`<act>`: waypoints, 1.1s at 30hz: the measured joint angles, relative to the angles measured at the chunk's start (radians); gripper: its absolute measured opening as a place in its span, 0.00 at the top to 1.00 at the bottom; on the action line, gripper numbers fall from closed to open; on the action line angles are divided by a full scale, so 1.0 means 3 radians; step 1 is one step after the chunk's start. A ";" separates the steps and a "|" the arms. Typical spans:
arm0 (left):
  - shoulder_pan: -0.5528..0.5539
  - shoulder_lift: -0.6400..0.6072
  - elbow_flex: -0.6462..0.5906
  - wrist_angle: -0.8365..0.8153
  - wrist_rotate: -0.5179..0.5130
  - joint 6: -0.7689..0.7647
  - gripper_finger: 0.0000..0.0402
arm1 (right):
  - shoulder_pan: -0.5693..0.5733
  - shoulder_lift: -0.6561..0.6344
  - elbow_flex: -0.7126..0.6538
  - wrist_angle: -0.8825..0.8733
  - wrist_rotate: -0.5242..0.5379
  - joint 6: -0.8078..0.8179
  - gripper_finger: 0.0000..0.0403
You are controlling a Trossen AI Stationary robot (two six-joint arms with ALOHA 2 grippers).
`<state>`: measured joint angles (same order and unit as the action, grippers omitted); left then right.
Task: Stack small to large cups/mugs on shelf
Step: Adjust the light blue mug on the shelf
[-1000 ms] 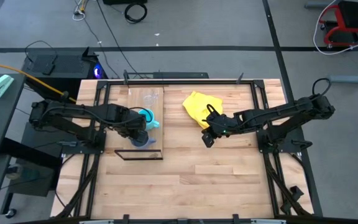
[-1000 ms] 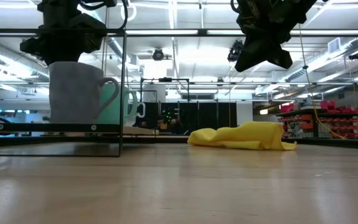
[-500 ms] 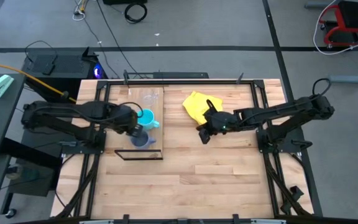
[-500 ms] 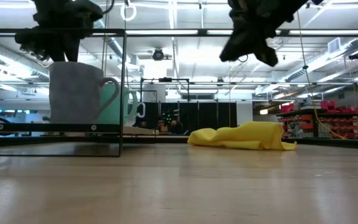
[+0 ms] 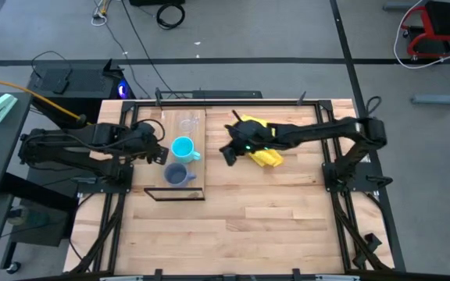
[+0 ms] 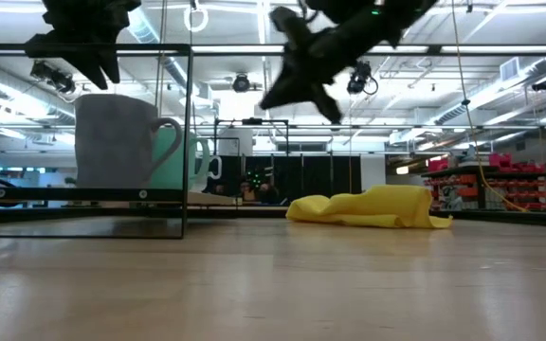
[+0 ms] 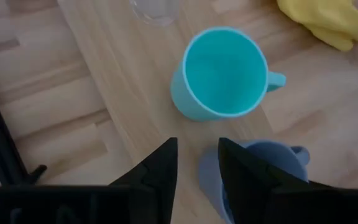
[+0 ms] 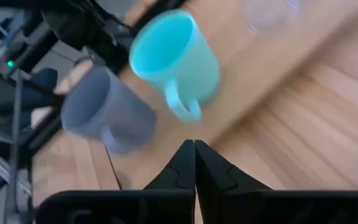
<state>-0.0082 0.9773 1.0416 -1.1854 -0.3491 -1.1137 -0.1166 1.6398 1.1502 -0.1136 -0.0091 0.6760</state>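
Cyan mug (image 5: 183,147) and grey mug (image 5: 176,175) stand upright on the shelf (image 5: 198,133), ready for nesting. Left gripper (image 5: 159,152) hangs beside them, fingers slightly parted and empty; right gripper (image 5: 229,151), clenched on nothing, hovers near the shelf.

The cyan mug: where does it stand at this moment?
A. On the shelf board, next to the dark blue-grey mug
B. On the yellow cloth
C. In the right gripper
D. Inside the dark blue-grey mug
A: the cyan mug stands upright on the shelf board, beside the dark blue-grey mug; no gripper holds it.
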 joint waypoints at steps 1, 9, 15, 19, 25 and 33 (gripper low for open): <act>0.0000 -0.0001 0.0000 -0.0004 -0.0025 0.0002 0.69 | -0.0015 0.0100 0.0133 -0.0003 -0.0015 -0.0006 0.99; 0.0003 0.0013 0.0000 -0.0084 -0.0108 0.0345 0.69 | -0.0070 0.0831 0.0966 -0.0296 -0.0307 -0.0010 0.99; 0.0045 0.0011 0.0000 -0.0086 -0.0158 0.0436 0.72 | 0.0001 0.1080 0.1126 -0.0342 -0.0357 -0.0088 0.99; 0.0080 0.0015 0.0000 -0.0071 -0.0158 0.0435 0.73 | 0.0054 0.1140 0.1140 -0.0399 -0.0344 -0.0147 0.99; 0.0138 0.0015 0.0000 0.0013 -0.0159 0.0436 0.72 | 0.0019 0.1203 0.1108 -0.0399 -0.0321 -0.0165 0.99; 0.0149 0.0015 0.0000 0.0053 -0.0159 0.0435 0.73 | -0.0059 0.1330 0.1109 -0.0343 -0.0365 -0.0171 0.99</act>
<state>0.0364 0.9817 1.0416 -1.1694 -0.3969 -0.9833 -0.1343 2.0388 1.4830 -0.2167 -0.1186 0.6248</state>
